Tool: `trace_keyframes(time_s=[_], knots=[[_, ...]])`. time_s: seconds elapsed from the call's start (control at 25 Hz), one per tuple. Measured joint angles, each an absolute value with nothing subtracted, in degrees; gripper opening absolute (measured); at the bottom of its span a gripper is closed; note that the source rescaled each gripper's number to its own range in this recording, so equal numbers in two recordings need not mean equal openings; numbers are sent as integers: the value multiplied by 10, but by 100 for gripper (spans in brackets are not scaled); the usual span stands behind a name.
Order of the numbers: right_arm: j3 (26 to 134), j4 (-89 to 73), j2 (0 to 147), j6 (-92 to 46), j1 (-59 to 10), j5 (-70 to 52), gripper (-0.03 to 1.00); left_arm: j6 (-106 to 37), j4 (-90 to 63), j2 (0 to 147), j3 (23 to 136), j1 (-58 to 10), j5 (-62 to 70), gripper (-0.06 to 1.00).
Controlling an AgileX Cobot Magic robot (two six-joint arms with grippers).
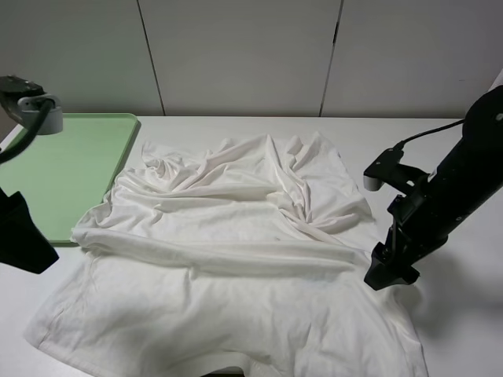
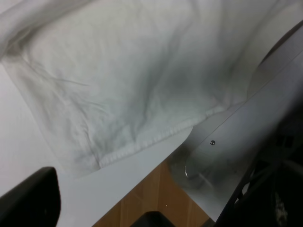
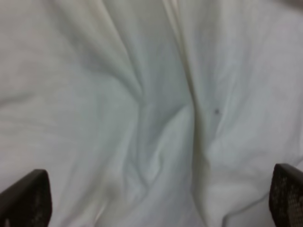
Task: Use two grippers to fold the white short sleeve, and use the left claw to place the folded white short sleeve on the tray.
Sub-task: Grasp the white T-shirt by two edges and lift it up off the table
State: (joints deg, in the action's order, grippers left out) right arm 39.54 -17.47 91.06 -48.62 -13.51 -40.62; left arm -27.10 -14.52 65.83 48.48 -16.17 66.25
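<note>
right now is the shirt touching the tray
Touching. Exterior high view: the white short sleeve overlaps the tray at its near corner.

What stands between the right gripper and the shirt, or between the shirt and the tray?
Nothing visible. The right gripper is open directly over the white short sleeve; the tray has its near corner under the shirt's edge.

White table [image 1: 409, 133] bearing shirt [image 1: 236, 236], tray [image 1: 71, 165]
</note>
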Motion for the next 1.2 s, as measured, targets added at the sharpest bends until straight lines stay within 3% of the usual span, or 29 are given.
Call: trace_keyframes(time_s=[0.16,0.28,0.48,0.96,1.0,1.08,1.12,1.2], knots=[[395,-175,927,-492,-137,-396,100,-271,-145,658,485,-162,662,88],[396,-132,957,-494,-209,-347,100,-271,-145,658,485,-162,660,88],[397,-55,989,-467,-264,-324,100,-271,-145,658,485,-162,660,88],[397,81,995,-318,-267,-307,100,-271,-145,658,485,-162,657,88],[397,81,995,-315,-267,-307,98,-271,-145,658,485,-162,657,88],[397,81,995,-309,-267,-307,80,-271,-145,658,485,-162,657,88],[397,81,995,-309,-267,-307,80,-271,-145,658,485,-162,656,88],[397,73,995,-305,-267,-312,56,-271,-145,658,485,-162,647,88]])
